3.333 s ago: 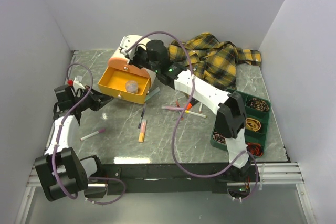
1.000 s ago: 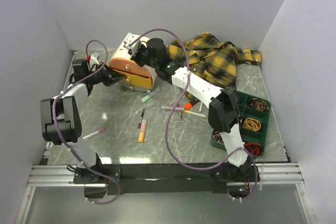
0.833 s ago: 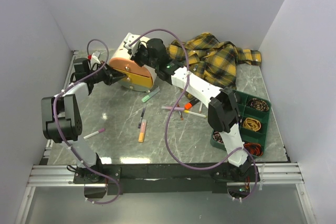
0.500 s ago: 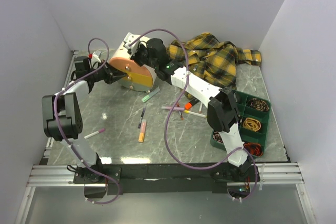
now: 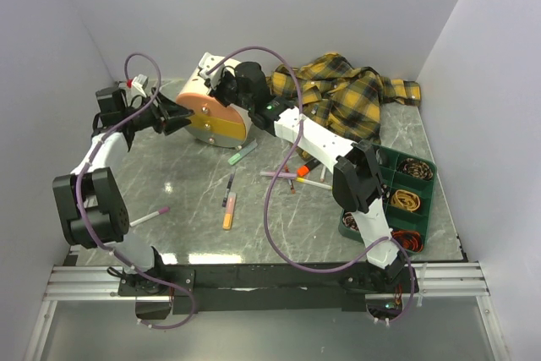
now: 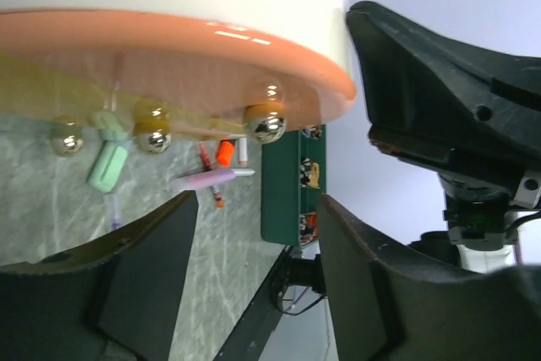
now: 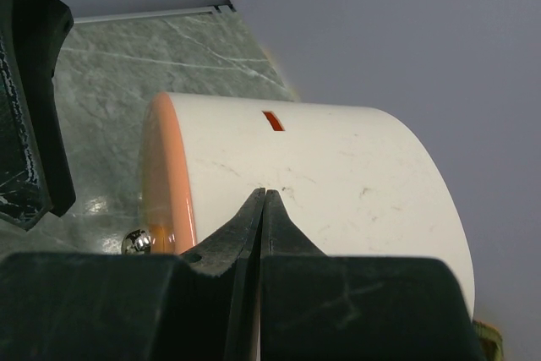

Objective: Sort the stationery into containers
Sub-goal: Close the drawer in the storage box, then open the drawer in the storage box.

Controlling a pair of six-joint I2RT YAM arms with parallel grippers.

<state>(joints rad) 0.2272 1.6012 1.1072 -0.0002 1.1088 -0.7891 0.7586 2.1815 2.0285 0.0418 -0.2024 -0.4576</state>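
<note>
Plain white walls [image 5: 254,6] enclosed a grey-green marbled table [image 5: 182,183] on three sides, with aluminium rails [image 5: 448,276] along its near edge.

The top view looks down from above the near edge; both wrist views face the drawer box [image 5: 213,117] close up.

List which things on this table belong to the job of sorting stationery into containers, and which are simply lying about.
Belong to the job: drawer box, green tray, orange marker, black pen, pink pen, pale green item.

Just lying about: plaid shirt, rubber bands in the tray.
</note>
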